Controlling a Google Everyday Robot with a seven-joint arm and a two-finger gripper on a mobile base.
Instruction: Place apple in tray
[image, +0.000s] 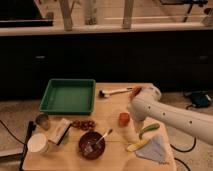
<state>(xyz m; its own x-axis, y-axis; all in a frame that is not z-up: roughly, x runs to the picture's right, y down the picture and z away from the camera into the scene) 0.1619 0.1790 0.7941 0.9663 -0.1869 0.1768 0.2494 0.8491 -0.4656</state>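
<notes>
The apple (123, 118), small and red-orange, rests on the wooden table (112, 107) right of centre. The green rectangular tray (68, 96) sits empty at the table's back left. My white arm (170, 119) reaches in from the right and bends down near the apple. My gripper (134, 123) hangs just right of the apple, close beside it and low over the table. The apple still lies on the table surface.
A brown bowl with a spoon (92, 144) stands at the front. A white cup (37, 143), a metal can (42, 120) and a snack bag (60, 131) are at the left. A white-handled brush (114, 91) lies behind the apple. A green item (149, 130) and a pale cloth (155, 149) lie under the arm.
</notes>
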